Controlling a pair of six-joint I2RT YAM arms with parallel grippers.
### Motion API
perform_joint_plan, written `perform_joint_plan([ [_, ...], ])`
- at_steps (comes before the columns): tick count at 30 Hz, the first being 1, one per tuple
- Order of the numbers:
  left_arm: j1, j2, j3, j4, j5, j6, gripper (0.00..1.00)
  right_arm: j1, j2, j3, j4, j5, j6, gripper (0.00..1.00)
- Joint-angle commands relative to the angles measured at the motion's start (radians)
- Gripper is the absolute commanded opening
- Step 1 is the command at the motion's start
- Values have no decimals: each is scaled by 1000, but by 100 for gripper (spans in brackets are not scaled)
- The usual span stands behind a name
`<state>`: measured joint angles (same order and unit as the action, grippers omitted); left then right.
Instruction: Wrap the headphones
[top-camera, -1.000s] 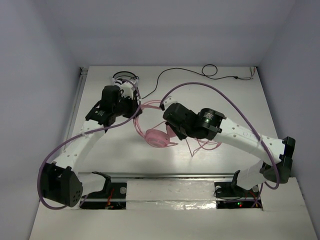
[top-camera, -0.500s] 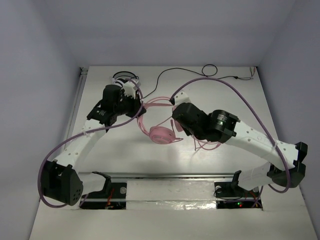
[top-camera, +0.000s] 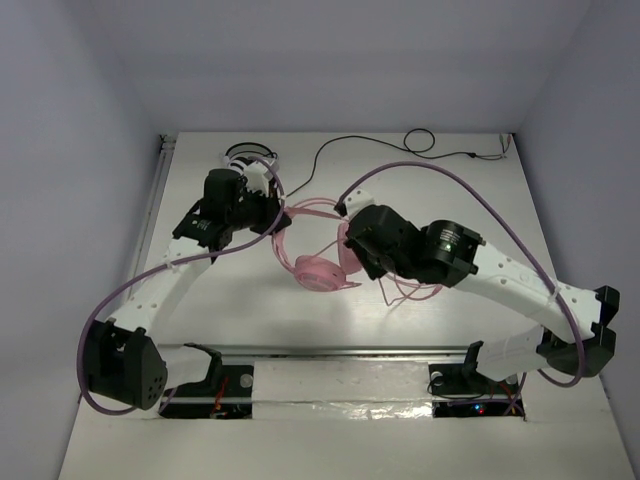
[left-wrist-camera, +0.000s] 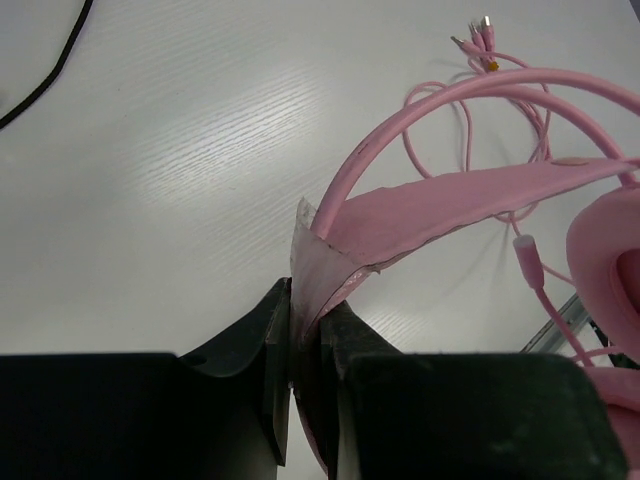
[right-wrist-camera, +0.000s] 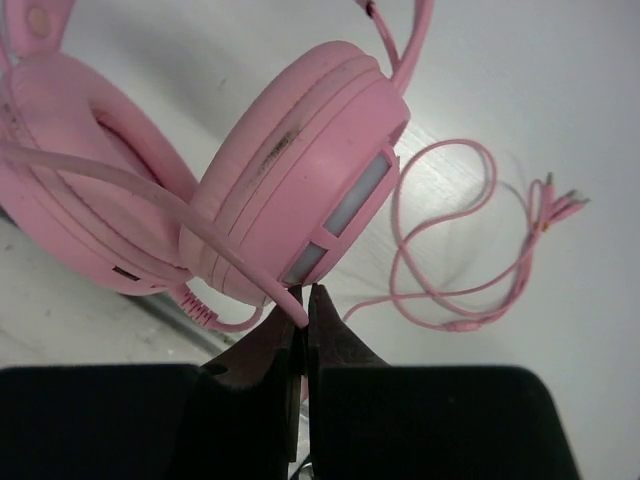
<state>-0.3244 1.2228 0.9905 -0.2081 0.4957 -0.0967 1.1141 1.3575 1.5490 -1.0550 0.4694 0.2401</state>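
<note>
The pink headphones hang between my two grippers above the table, one earcup (top-camera: 318, 271) lowest. My left gripper (top-camera: 273, 216) is shut on the headband's soft inner strap (left-wrist-camera: 440, 205), seen close in the left wrist view with the gripper (left-wrist-camera: 308, 312) pinching its end. My right gripper (top-camera: 347, 243) is shut on the thin pink cable (right-wrist-camera: 230, 258) just below an earcup (right-wrist-camera: 300, 190); the gripper (right-wrist-camera: 306, 303) holds it at its tips. The remaining cable lies in loose loops (right-wrist-camera: 455, 270) on the table, partly under my right arm (top-camera: 408, 290).
Smaller black-and-white headphones (top-camera: 248, 156) lie at the back left behind my left gripper. Their black cable (top-camera: 345, 145) runs along the back to a small coil (top-camera: 420, 140). A metal rail (top-camera: 340, 352) borders the near edge. Grey walls close in the table.
My right arm has swung to the right with the cable, and its elbow has moved outward. The hanging earcup has shifted slightly. The left gripper has hardly moved.
</note>
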Motion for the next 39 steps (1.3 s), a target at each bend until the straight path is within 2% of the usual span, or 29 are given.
perform_joint_plan([
  [1, 10, -16, 33, 30, 101, -21, 0, -3, -27, -21, 16, -144, 2, 0],
  [4, 10, -5, 31, 26, 126, -15, 0, -3, -44, -49, -13, -50, 34, 0],
  [10, 10, -8, 27, 13, 66, -6, 0, -3, -34, 3, -115, 54, 79, 1],
  [13, -11, -14, 25, 19, 145, 5, 0, -3, 0, 11, -83, 71, 53, 1],
  [22, -77, -17, 20, 3, 159, 38, 0, -3, 5, -3, 98, 130, -27, 1],
  [26, -77, -17, 20, 13, 211, 29, 0, -3, 9, -24, 144, 138, -47, 4],
  [35, -87, -14, 19, 131, 338, -81, 0, -3, 45, -46, 167, 129, -19, 9],
  [39, -87, -31, 16, 223, 374, -182, 0, -3, 6, -75, 213, 126, -2, 17],
])
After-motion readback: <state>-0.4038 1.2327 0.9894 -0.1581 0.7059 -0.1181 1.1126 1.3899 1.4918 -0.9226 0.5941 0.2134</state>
